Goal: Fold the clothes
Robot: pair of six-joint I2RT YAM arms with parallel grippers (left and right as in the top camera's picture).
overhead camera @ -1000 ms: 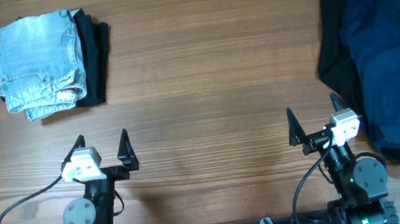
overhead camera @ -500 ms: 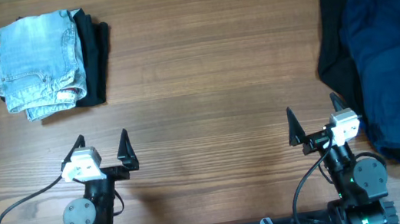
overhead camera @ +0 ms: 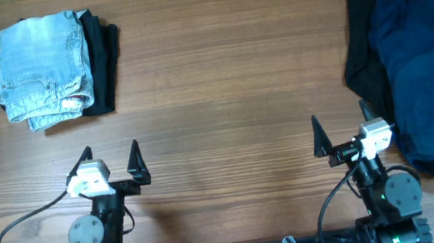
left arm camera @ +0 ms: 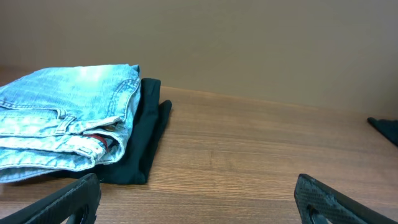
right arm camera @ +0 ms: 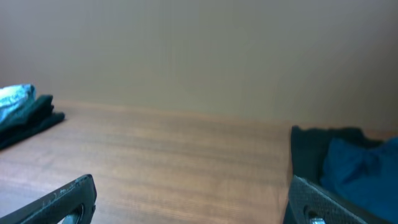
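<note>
Where the shorts are: the dark blue shorts (overhead camera: 428,68) lie at the right edge of the table (overhead camera: 220,79), and part of them runs out of the overhead view.
What is under them: a black cloth (overhead camera: 362,44) sticks out on their left and far sides, touching them.
Way from the right gripper: the shorts lie to the right of the right gripper (overhead camera: 339,122) and stretch farther away than it, just beside its arm.
Long way of the heap: it runs from near to far along the right edge.
Nearer arm: the right arm is much nearer. The left gripper (overhead camera: 110,155) is well apart from the shorts, across the table.
How the shorts look: soft, crumpled and bunched up in a loose heap, not flat. No legs or waistband can be told apart.
Right gripper: fingers spread apart, holding nothing.
Left gripper: fingers spread apart, holding nothing.
Other clothes: a pale denim piece (overhead camera: 42,69) lies folded on a black piece (overhead camera: 104,61) at the far left.
Likely next move: the right arm would reach right for the heap first.
</note>
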